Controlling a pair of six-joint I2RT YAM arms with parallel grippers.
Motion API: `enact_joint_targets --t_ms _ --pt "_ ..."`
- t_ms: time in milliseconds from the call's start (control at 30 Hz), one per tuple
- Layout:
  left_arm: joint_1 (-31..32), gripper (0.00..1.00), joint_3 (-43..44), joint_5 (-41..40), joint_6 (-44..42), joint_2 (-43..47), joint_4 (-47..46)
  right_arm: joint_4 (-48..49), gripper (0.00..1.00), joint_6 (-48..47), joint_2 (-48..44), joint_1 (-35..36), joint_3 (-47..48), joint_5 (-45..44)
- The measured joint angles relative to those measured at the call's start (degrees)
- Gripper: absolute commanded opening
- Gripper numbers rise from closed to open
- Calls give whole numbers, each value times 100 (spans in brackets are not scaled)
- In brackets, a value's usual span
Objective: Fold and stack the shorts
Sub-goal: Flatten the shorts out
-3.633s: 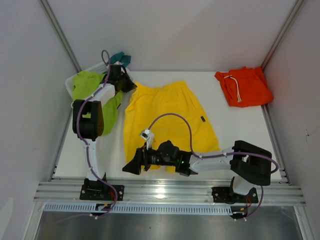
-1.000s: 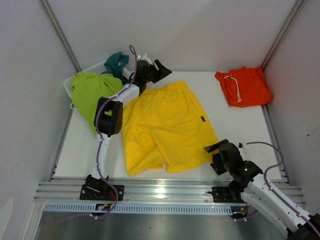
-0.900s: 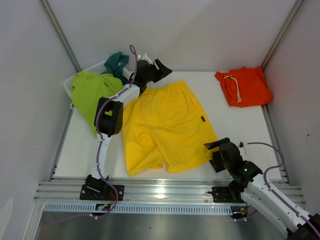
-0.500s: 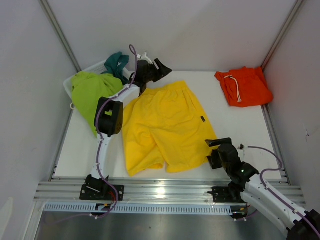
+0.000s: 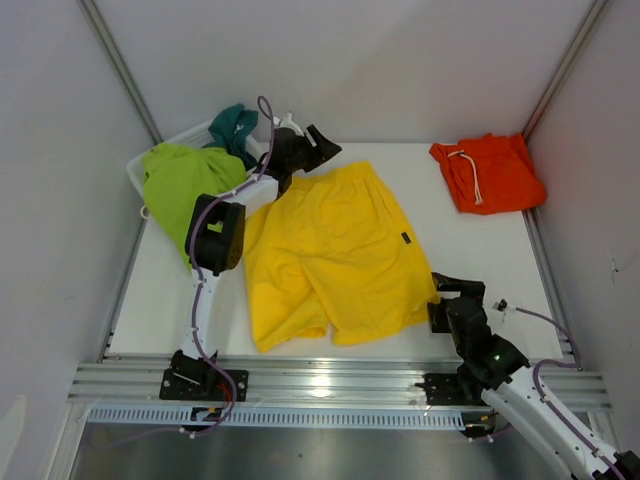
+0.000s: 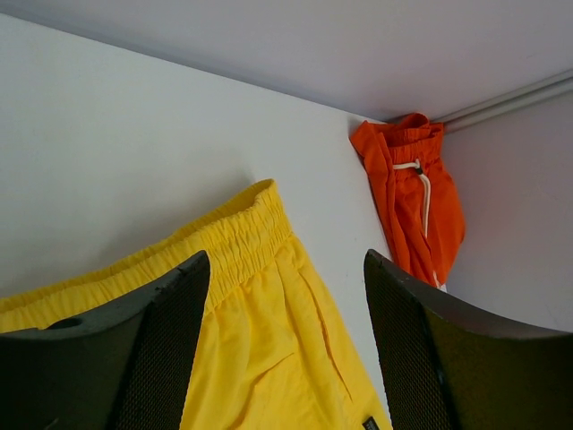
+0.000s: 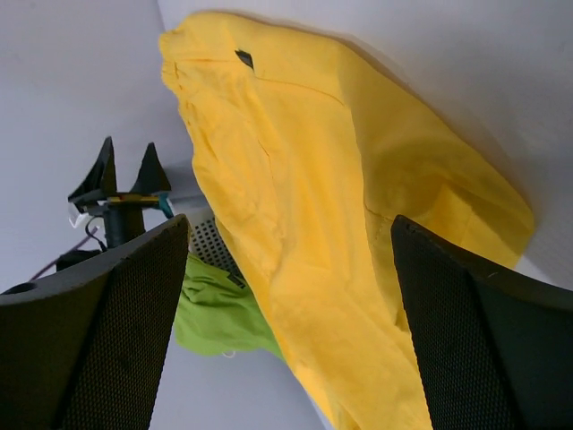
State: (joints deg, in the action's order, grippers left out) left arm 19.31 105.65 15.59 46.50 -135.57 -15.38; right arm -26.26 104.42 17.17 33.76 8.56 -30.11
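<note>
Table (image 5: 480, 250): white, with walls on the left, far and right sides and a metal rail along the near edge. Bare room is right of centre, plus a strip down the left side.

Yellow shorts (image 5: 330, 255): spread flat mid-table, waistband toward the far edge, leg hems close to the near edge. Dark label on the right side seam.

Lime-green shorts (image 5: 180, 185): draped over the white basket (image 5: 135, 172) in the far-left corner, spilling onto the table beside the yellow pair.

Orange shorts (image 5: 490, 175): folded in the far-right corner, tight to the right rail, well apart from the yellow pair, white drawstring on top.

Teal shorts (image 5: 235, 125): bunched in the basket, at the far wall.

Left claw (image 6: 286, 264): released, nothing between the jaws, over the waistband's far-left corner.

Right claw (image 7: 288, 228): released and holding nothing, just beside the near-right leg hem. Cannot tell if it touches.
</note>
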Motion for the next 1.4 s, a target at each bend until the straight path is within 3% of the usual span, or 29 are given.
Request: enact_joint_targets --t_ms 400,600,800,1067,1400 --pt "0 73 -334 -57 -50 323 -116 -494 92 -142 -76 -15 155 -295" --pt "0 73 -369 -197 -186 511 61 -221 92 -111 516 59 70 68" --pt "0 73 -369 -339 -304 643 162 -28 92 111 717 695 -11 2" --pt "-2 74 -428 -415 -444 684 374 962 95 271 1399 839 -234 -140" --pt "-160 74 -2138 -638 -651 1705 304 2232 96 345 1725 584 -533 -380"
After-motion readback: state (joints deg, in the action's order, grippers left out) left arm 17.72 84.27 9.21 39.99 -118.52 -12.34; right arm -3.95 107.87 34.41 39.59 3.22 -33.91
